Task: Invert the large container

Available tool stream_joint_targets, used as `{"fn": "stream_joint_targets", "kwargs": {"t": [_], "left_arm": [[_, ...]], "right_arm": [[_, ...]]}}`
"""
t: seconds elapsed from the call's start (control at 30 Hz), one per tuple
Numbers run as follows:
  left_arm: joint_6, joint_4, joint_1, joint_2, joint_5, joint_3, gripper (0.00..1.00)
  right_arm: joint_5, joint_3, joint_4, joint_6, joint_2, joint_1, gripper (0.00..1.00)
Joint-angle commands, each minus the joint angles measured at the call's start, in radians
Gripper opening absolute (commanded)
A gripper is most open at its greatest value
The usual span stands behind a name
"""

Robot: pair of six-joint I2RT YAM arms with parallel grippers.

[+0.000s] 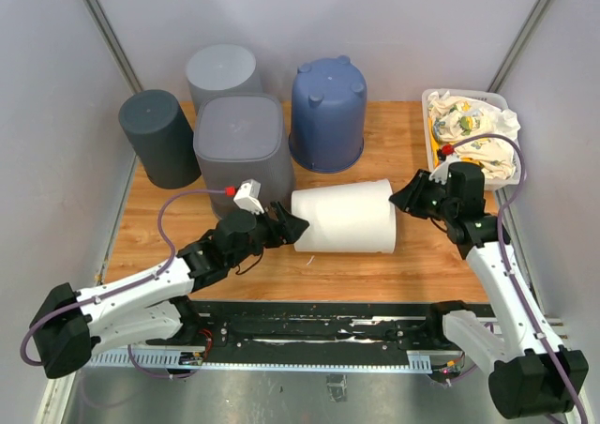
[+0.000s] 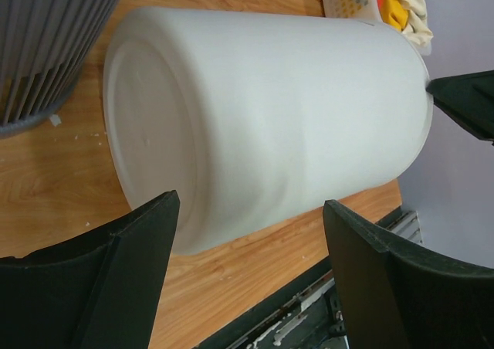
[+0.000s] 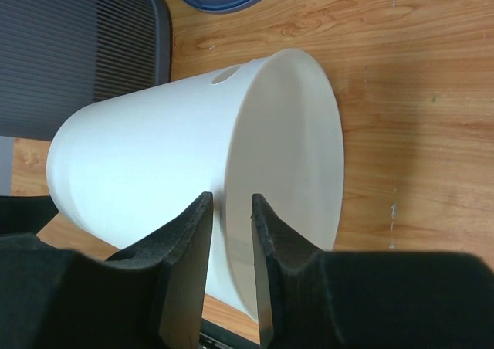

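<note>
The white container lies on its side in the middle of the table, mouth facing right. The right wrist view shows the right fingers pinching its rim. The left wrist view shows the left fingers spread wide at its base.

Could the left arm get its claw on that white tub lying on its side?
Probably yes. The left claw is open right at the closed end of the white tub, with nothing between them. The grey bin beside it stays clear of the path.
</note>
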Motion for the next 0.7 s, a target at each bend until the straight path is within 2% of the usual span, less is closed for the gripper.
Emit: {"fn": "stream_joint_targets", "kwargs": {"t": [0.0, 0.3, 0.4, 0.47, 0.67], "left_arm": [[0.004, 0.022, -0.024, 0.042, -0.067, 0.039, 0.8], [0.002, 0.055, -0.035, 0.127, -0.081, 0.075, 0.8], [0.003, 0.052, -0.045, 0.147, -0.092, 0.094, 0.8], [0.002, 0.037, -0.058, 0.158, -0.113, 0.113, 0.79], [0.019, -0.038, -0.125, 0.206, -0.206, 0.199, 0.79]], "right_arm": [[0.069, 0.054, -0.1, -0.055, 0.005, 0.045, 0.28], [0.102, 0.046, -0.14, -0.038, -0.029, 0.118, 0.28], [0.126, 0.045, -0.144, -0.021, -0.041, 0.145, 0.32], [0.138, 0.042, -0.141, -0.007, -0.045, 0.165, 0.35], [0.167, 0.013, -0.123, 0.032, -0.051, 0.192, 0.36]]}}
